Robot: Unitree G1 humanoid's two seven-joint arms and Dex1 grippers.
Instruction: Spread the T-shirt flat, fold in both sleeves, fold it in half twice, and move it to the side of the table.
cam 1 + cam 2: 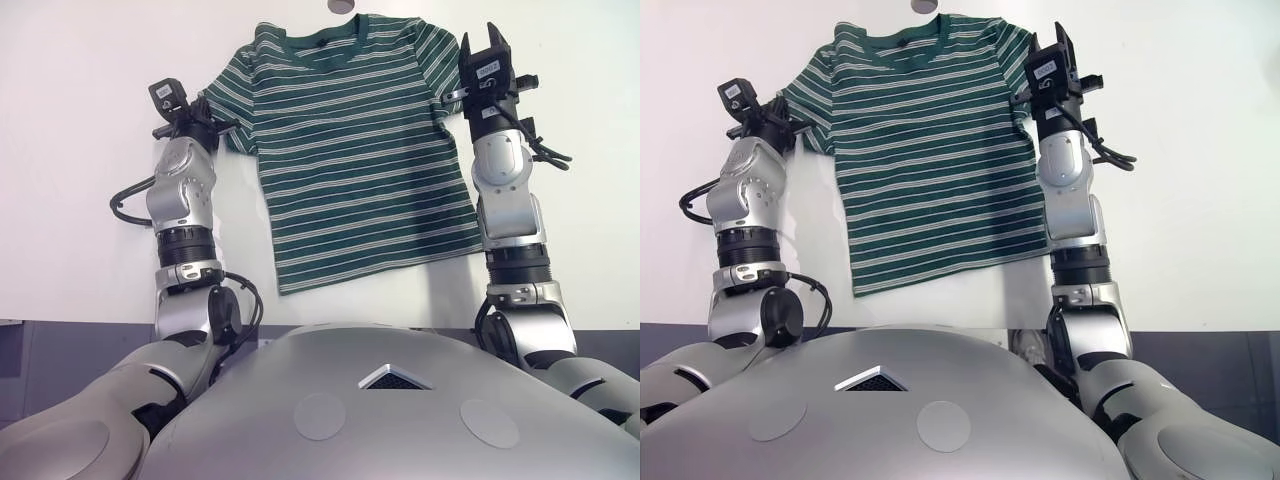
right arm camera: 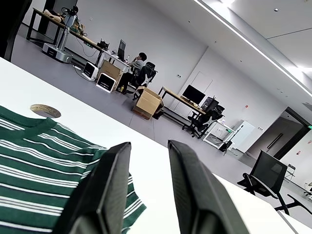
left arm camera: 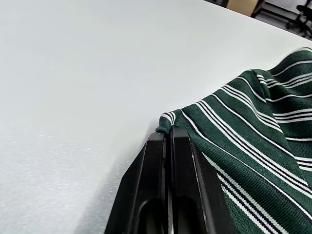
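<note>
A green T-shirt (image 1: 350, 150) with white stripes lies spread flat on the white table (image 1: 80, 200), collar toward the far edge. My left gripper (image 3: 168, 134) is low at the tip of the left sleeve (image 1: 228, 125), its fingers pressed together on the sleeve's hem. My right gripper (image 1: 481, 42) is raised just above the right sleeve (image 1: 440, 65), open with nothing between its fingers (image 2: 109, 180).
A small grey round disc (image 1: 341, 6) sits on the table just beyond the collar. Bare white tabletop stretches to the left and right of the shirt. The table's near edge (image 1: 60, 320) runs just in front of the shirt's hem.
</note>
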